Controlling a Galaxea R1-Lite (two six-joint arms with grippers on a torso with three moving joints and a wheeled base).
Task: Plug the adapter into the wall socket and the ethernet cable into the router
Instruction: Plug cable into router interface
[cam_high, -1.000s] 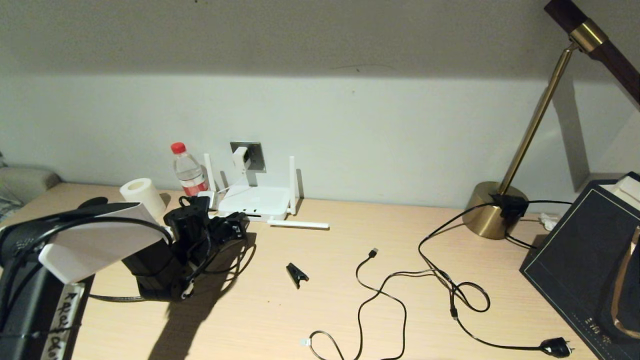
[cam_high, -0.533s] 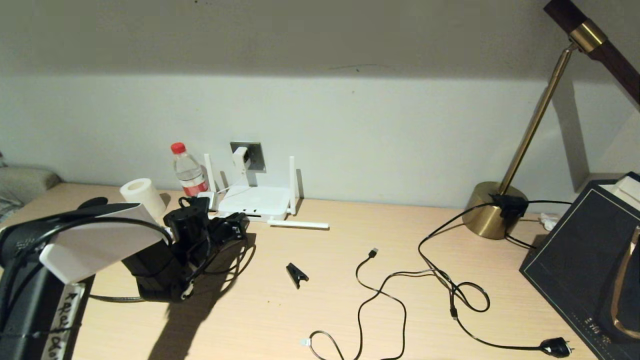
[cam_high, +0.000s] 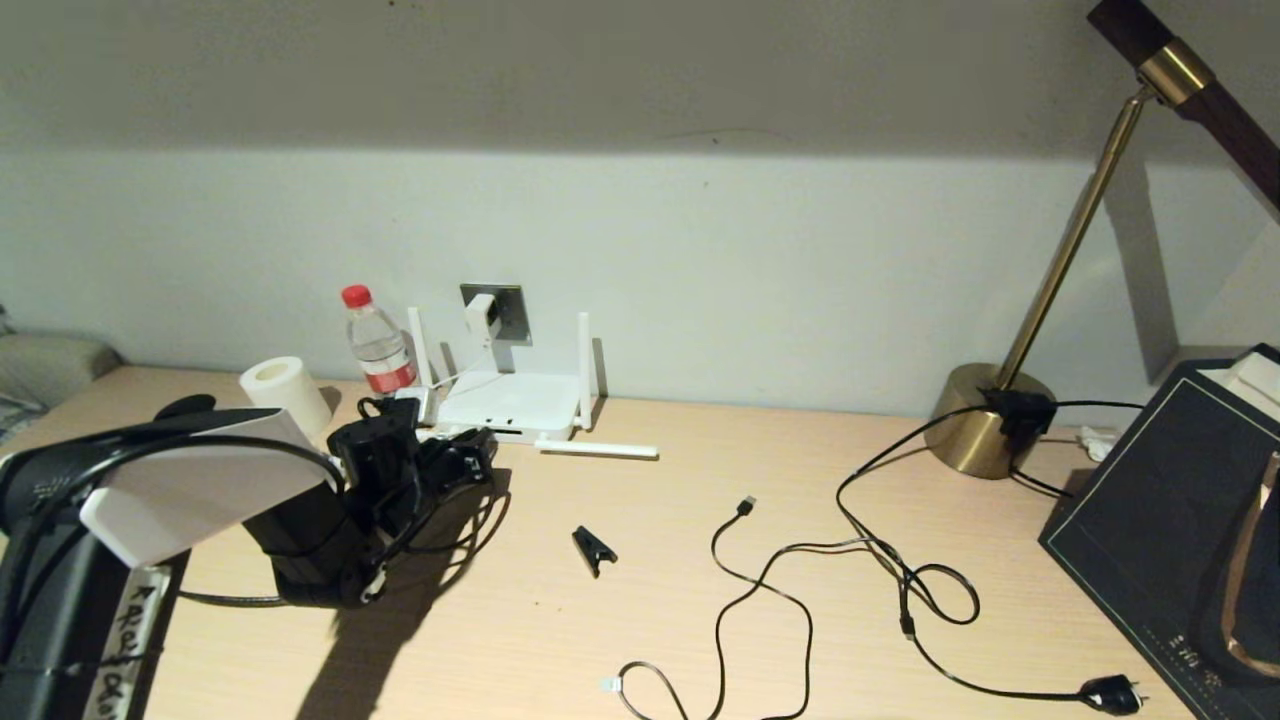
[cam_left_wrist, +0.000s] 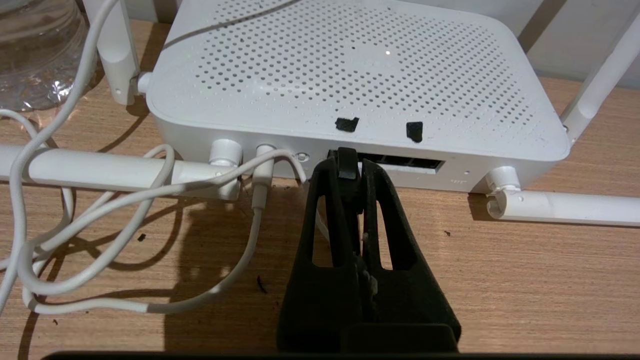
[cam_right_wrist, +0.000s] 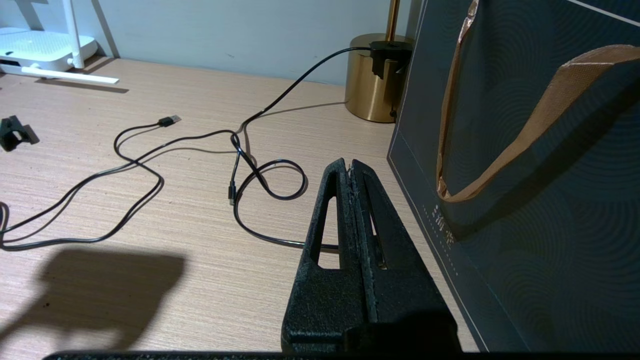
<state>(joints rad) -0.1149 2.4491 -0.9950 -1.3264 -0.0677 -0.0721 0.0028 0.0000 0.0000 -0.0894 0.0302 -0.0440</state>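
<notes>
My left gripper (cam_left_wrist: 356, 165) is shut on the black end of the ethernet cable (cam_left_wrist: 346, 169), held right at the left end of the router's dark port slot (cam_left_wrist: 405, 163). How far the plug sits inside is hidden by the fingers. In the head view this gripper (cam_high: 468, 452) is at the front of the white router (cam_high: 510, 403), and the black cable (cam_high: 230, 597) trails back under the arm. The white adapter (cam_high: 483, 314) sits in the grey wall socket (cam_high: 510, 311), its thin white cord (cam_left_wrist: 150, 197) running to the router. My right gripper (cam_right_wrist: 351, 167) hovers shut and empty over the table's right side.
A water bottle (cam_high: 378, 345) and a tissue roll (cam_high: 285, 392) stand left of the router. Two antennas lie flat. A black clip (cam_high: 594, 548), a thin USB cable (cam_high: 765, 585), a black plug (cam_high: 1112, 692), the brass lamp base (cam_high: 985, 420) and a dark bag (cam_high: 1170, 500) lie to the right.
My left gripper has stayed at the router with the cable end. Nothing has moved.
</notes>
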